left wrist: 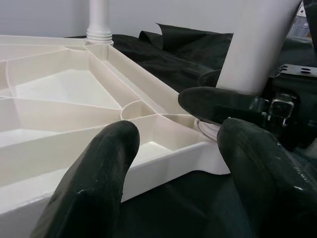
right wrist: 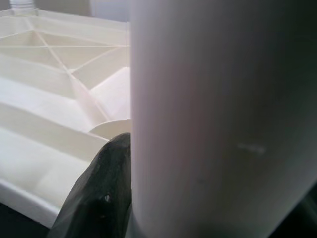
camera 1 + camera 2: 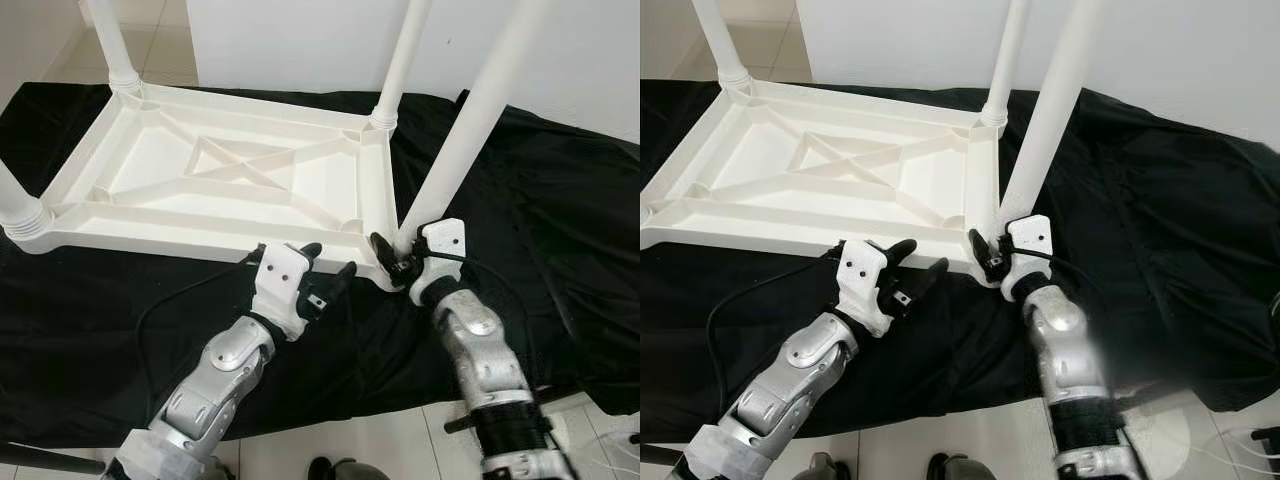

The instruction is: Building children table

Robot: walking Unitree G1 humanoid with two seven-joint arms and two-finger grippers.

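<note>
A white plastic children's table lies upside down on a black cloth, its ribbed underside facing up. Three legs stand in its corners: far left, far right and near left. A fourth leg leans at the near right corner. My right gripper is shut on that leg's base; in the right wrist view the leg is up close, with one black finger beside it. My left gripper is open just in front of the table's near edge, holding nothing.
The black cloth covers a raised work table under the children's table. A white wall stands close behind. Pale floor tiles show at my feet. A black cable loops from my left wrist, and more cables lie at the right.
</note>
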